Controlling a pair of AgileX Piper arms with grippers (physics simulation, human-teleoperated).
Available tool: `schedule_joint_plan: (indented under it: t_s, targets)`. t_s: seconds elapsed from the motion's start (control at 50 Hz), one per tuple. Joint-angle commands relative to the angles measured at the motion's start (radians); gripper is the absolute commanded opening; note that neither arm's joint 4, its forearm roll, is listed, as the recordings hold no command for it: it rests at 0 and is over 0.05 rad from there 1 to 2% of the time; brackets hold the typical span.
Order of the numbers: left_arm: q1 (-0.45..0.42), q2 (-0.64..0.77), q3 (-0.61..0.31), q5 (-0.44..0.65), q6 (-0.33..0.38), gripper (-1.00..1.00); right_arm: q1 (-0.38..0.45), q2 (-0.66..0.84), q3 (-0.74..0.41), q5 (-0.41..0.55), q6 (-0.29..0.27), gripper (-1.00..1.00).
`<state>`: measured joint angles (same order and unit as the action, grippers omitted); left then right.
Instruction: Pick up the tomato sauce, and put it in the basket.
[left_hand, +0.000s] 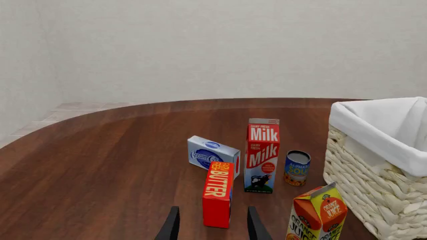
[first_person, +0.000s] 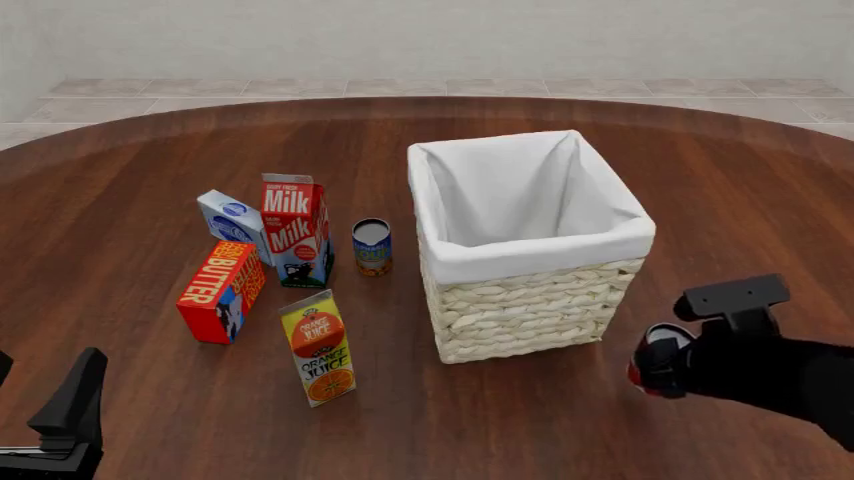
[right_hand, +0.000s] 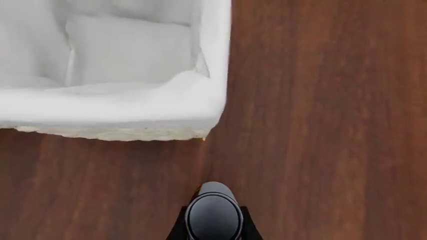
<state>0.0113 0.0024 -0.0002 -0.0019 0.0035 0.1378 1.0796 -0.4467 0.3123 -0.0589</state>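
Note:
The tomato sauce (first_person: 658, 368) is a small red can held in my right gripper (first_person: 663, 360), which is shut on it just above the table. In the right wrist view the can's grey top (right_hand: 213, 216) sits between the dark fingers. It hangs off the near right corner of the basket (first_person: 534, 300), a pale wicker basket with white cloth lining (right_hand: 120, 105), and stays outside it. My left gripper (left_hand: 212, 227) is open at the table's near left (first_person: 74, 400), with nothing between its fingers.
Left of the basket stand a milk carton (first_person: 296, 230), a blue-and-orange can (first_person: 372, 247), a red butter box (first_person: 222, 290), an orange juice carton (first_person: 319, 346) and a blue-and-white box (first_person: 230, 222). Bare wood table (first_person: 694, 180) surrounds the basket's right side.

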Motion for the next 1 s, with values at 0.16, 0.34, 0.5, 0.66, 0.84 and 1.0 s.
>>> schedule_joint_plan:
  t_s: [0.16,0.34,0.5,0.66,0.84,1.0]
  targets:
    - [0.0,0.0,0.0,0.0,0.0,1.0,0.041,-0.216,-0.078,0.244,0.017,-1.0]
    - [0.0,0.0,0.0,0.0,0.0,1.0,0.048,-0.297,-0.148,0.375,-0.003,-1.0]
    - [0.0,0.0,0.0,0.0,0.0,1.0,0.063,-0.344,-0.216,0.468,-0.005,-1.0]
    - [0.0,0.0,0.0,0.0,0.0,1.0,0.129,-0.364,-0.312,0.514,0.028,-1.0]
    - [0.0,0.0,0.0,0.0,0.0,1.0,0.161,-0.355,-0.42,0.585,0.007,-1.0]
    - [0.0,0.0,0.0,0.0,0.0,1.0,0.166,-0.336,-0.486,0.626,-0.008,-1.0]
